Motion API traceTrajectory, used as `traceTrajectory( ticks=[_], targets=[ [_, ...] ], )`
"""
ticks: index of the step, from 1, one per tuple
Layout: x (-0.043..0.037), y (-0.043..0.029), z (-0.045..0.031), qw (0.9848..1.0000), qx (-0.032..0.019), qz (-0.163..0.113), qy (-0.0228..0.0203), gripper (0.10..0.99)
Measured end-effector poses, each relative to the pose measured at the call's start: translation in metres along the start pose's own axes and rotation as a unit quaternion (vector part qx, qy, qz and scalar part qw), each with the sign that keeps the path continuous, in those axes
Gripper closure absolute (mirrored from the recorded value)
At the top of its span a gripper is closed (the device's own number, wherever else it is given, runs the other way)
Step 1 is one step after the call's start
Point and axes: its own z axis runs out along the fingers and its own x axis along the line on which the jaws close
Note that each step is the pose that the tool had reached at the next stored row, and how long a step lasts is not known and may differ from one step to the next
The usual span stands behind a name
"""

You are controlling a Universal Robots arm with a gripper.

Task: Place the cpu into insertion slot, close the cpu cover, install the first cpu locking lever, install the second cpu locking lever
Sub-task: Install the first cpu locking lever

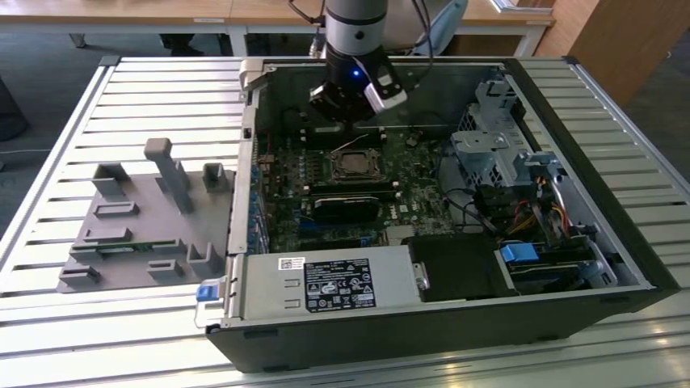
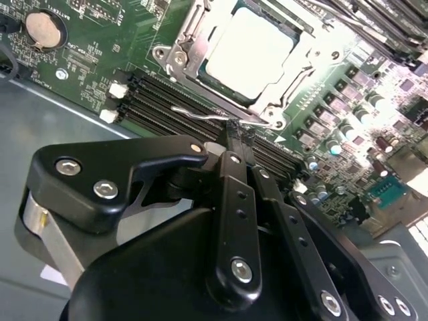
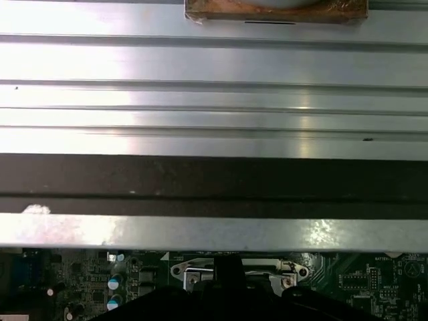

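Note:
The cpu (image 2: 251, 50) lies flat in the insertion slot (image 1: 354, 166), its pale metal face up. The silvery cpu cover (image 2: 190, 37) is folded down around it like a frame. A thin wire locking lever (image 2: 197, 114) runs along the socket's side nearest my gripper (image 2: 234, 130). The black fingers are pressed together, and their tip sits right at this wire, touching or almost touching it. In the exterior view my gripper (image 1: 347, 109) hangs inside the open computer case, just beyond the socket. The first wrist view has the socket frame (image 3: 200, 273) behind the fingers (image 3: 229, 267).
Black memory slots (image 2: 160, 100) lie between gripper and socket. A long black card (image 1: 345, 202) sits in front of the socket, with the power supply (image 1: 323, 283) at the case front. Drive bays and cables (image 1: 506, 162) fill the exterior view's right. A grey fixture (image 1: 140, 218) stands on the slatted table.

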Motion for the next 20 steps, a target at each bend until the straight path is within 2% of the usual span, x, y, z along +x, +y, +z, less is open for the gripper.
traceTrajectory(
  ticks=[9, 20],
  targets=[
    [-0.0069, -0.0002, 0.0042, 1.0000, -0.0001, 0.000, 0.0000, 0.980],
    [-0.0114, 0.0015, 0.0102, 1.0000, 0.0006, 0.000, -0.0001, 0.980]
  ],
)
